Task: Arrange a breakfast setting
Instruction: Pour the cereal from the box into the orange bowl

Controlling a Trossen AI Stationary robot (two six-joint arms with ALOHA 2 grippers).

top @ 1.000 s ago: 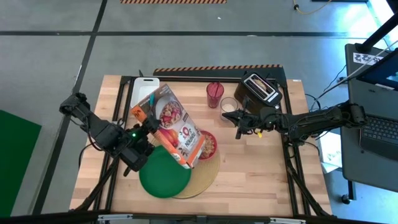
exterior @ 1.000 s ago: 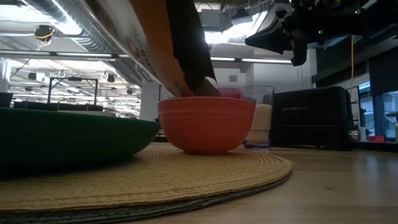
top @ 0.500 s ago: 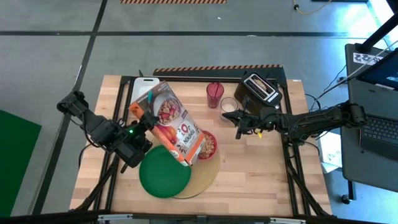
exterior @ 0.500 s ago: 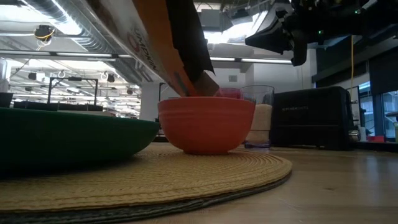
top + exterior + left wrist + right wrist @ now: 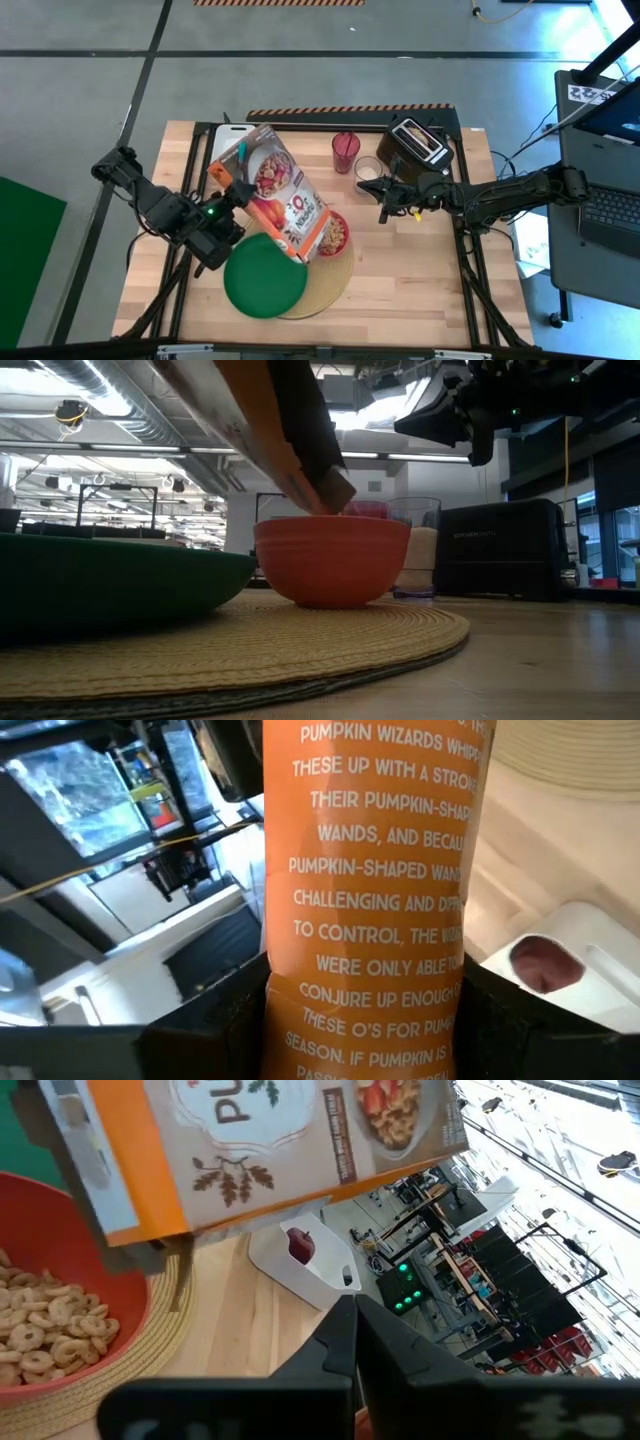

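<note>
An orange cereal box [image 5: 285, 200] hangs tilted, its open lower end [image 5: 335, 490] just above the red bowl [image 5: 337, 234], which holds cereal rings [image 5: 40, 1320]. My left gripper [image 5: 235, 195] is shut on the box from the table's left side. The bowl and the green plate [image 5: 264, 277] rest on the round tan placemat [image 5: 328, 285]. A small dark-red fruit [image 5: 299, 1243] lies in the white bin. My right gripper [image 5: 383, 212] hangs shut and clear of everything, to the right of the bowl. My left gripper pinches the box between its two fingers [image 5: 225, 1015]. One finger is on each wide face, beside the narrow printed side panel [image 5: 370, 970]. The fingers come from the table's left, slanting down, and lie across the box. The box is lifted clear, with its open end lowest.
A black toaster [image 5: 420, 143] stands at the far right. A red cup [image 5: 345, 152] and a clear glass with white contents [image 5: 367, 168] stand beside it. Bare wood lies near the right and near edges of the table.
The box has tipped back a little. Its open lower end, which dipped behind the bowl's rim, now sits just above the rim. My left gripper has shifted slightly up with it and keeps its hold.
</note>
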